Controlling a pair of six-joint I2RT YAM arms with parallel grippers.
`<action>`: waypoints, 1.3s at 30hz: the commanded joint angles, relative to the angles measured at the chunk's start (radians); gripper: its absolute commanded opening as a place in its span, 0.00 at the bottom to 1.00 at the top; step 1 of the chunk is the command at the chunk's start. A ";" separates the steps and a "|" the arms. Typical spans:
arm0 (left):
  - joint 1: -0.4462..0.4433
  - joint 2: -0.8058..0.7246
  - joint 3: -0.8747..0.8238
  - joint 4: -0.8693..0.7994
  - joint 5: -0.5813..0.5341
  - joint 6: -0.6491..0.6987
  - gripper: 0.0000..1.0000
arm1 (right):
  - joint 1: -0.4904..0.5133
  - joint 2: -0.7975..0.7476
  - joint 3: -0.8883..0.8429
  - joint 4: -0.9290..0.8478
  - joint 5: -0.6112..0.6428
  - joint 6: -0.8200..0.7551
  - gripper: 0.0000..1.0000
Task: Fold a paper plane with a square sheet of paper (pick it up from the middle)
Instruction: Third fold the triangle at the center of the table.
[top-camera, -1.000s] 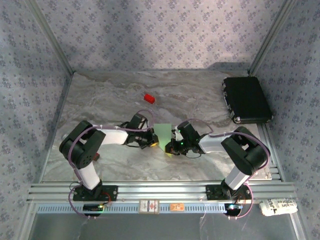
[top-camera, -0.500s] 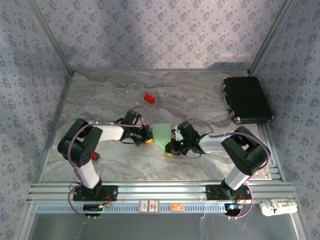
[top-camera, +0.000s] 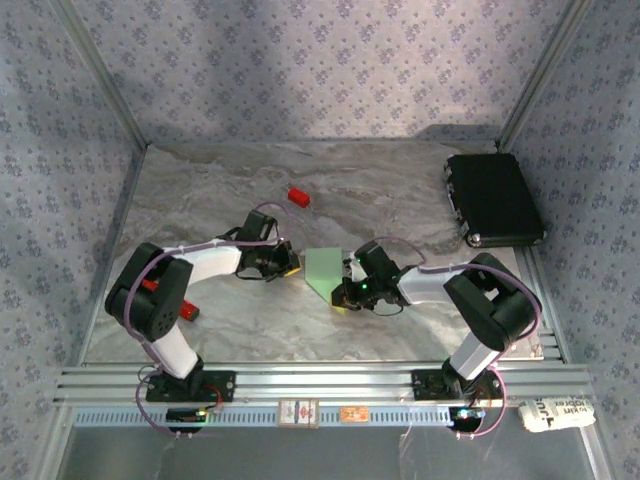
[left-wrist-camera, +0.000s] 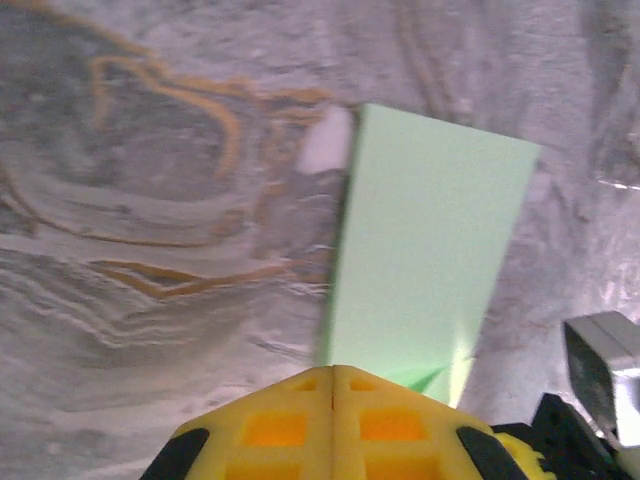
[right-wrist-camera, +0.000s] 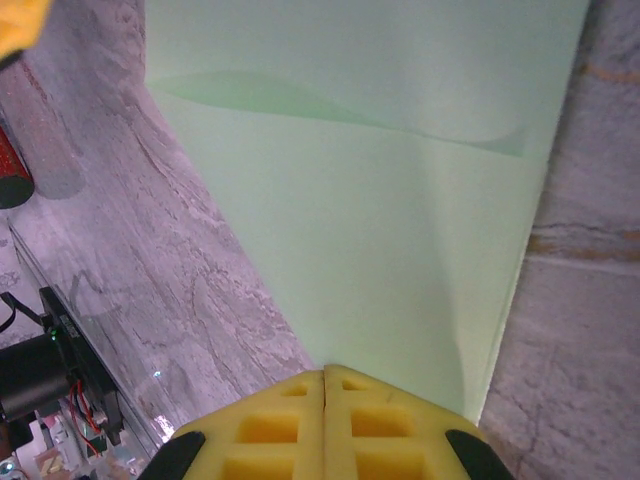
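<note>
– Two arms are seen over the marble table; what is laid out, from the biggest thing down?

– A black case is set at the far right corner, well apart from the work. The square sheet of paper is found at the middle of the table, between the two wrists, already creased into a narrower shape that tapers at its near end. A folded layer is visible across it in the right wrist view.

– How are the pincers set?

– The right gripper is pressed together at the paper's near tip, and the sheet appears to be pinched there. The left gripper is also pressed together, just beside the paper's left edge, with nothing seen between its fingers. A small red block is left farther back, untouched.

– Which step is judged to be in hand?

– A middle fold, it is thought: no dart with a centre crease is formed yet. For the next move, the left edge would need to be caught and turned toward the centre line while the near tip is kept pinned. Thin paper could easily be dragged or buckled.
</note>
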 joint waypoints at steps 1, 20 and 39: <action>-0.047 -0.023 0.003 0.048 0.045 0.015 0.06 | -0.009 0.032 -0.010 -0.136 0.047 -0.024 0.00; -0.145 0.145 0.036 -0.055 -0.037 0.062 0.02 | 0.022 -0.033 0.070 -0.102 0.054 0.016 0.00; -0.141 0.161 0.006 0.004 -0.007 0.032 0.02 | 0.046 0.053 0.086 -0.112 0.124 0.019 0.01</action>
